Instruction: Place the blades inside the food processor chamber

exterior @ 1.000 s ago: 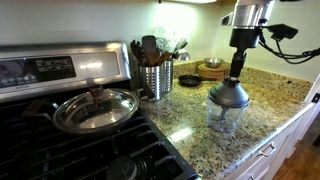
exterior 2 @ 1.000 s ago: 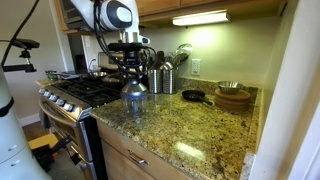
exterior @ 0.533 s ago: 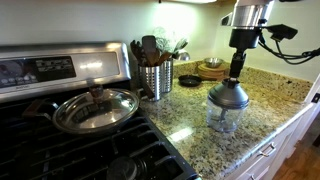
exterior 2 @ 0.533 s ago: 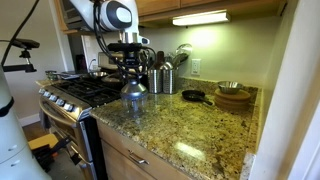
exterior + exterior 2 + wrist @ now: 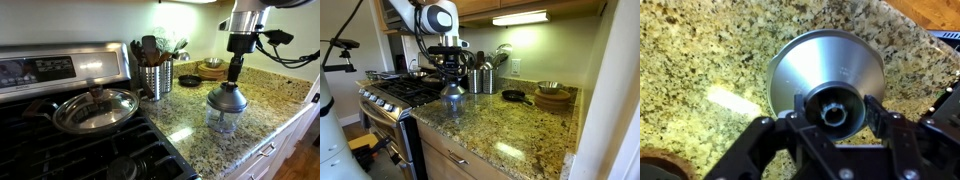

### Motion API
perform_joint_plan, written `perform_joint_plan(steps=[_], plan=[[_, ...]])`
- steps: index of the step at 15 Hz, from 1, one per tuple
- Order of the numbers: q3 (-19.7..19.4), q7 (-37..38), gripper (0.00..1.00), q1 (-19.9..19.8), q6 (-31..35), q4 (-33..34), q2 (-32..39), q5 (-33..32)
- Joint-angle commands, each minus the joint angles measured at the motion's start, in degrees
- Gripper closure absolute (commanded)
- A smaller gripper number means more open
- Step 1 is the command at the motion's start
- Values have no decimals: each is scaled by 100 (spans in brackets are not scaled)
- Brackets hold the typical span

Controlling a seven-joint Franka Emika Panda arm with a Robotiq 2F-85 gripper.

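Note:
The clear food processor chamber [image 5: 222, 122] stands on the granite counter, also shown in an exterior view [image 5: 453, 101]. The grey metallic dome [image 5: 227, 98] sits on top of it and fills the middle of the wrist view [image 5: 830, 62]. My gripper [image 5: 837, 112] comes straight down over the dome, its two fingers against either side of the dome's knob; it shows in both exterior views [image 5: 233, 80] [image 5: 453, 78]. The blades are not visible in any view.
A steel utensil canister [image 5: 155, 78] [image 5: 483, 78] stands behind the chamber. A lidded pan [image 5: 95, 108] sits on the stove beside it. A small black dish [image 5: 189, 80] and a metal bowl on stacked wooden boards [image 5: 553, 97] lie further along the counter. The counter's front edge is close.
The arm has shifted slightly above the dome. The dome and the chamber stay about where they were.

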Motion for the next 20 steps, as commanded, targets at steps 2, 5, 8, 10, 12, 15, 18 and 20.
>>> perform_joint_plan(steps=[2,5,8,10,12,15,18,20], plan=[[13,83,3,59,51,-135,-107,149],[28,88,0,83,-67,-185,-359,260],[43,87,0,152,-240,-200,-680,378],[56,116,0,233,-387,-208,-916,482],[78,165,0,325,-524,-232,-1167,549],[141,362,0,452,-667,-281,-1512,531],[104,313,0,500,-604,-101,-1300,436],[123,361,0,520,-622,-140,-1404,433]])
